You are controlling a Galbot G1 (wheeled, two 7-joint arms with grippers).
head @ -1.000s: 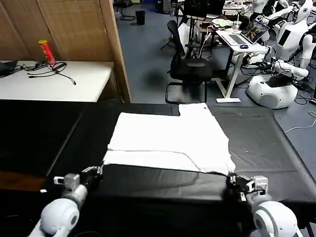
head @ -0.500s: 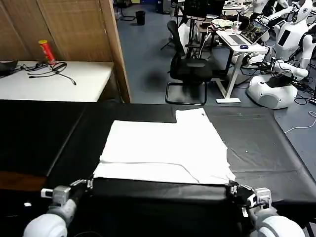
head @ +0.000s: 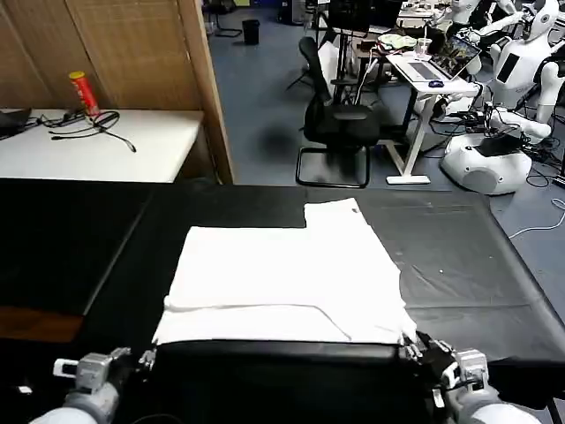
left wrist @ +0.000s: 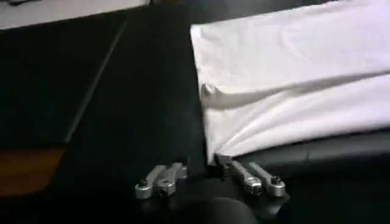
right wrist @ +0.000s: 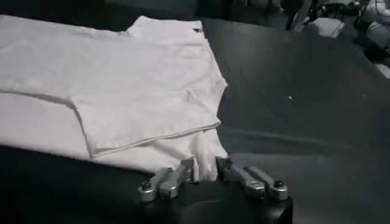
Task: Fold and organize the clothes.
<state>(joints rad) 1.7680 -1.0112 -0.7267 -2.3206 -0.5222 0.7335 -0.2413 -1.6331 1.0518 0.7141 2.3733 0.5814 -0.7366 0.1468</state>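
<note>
Shirt: the white short-sleeved cotton T-shirt (head: 287, 274) lies partly folded on your black table (head: 459, 265), its near hem at the table's front edge.
Left gripper (left wrist: 204, 172): open at the hem's left corner.
Right gripper (right wrist: 206, 169): pinches the right corner.
Risk: uneven pulling could skew the fold; the right gripper's thin pinch may slip.

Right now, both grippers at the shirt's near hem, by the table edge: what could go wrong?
1. The T-shirt near hem sits at the table front edge; more pull could drag it off.
2. The left gripper's fingers stand apart, with the corner loose between them; it may slip out, skewing the shirt.
3. The right gripper holds its corner beside the folded-over sleeve flap; uneven pulling could undo that fold.
</note>
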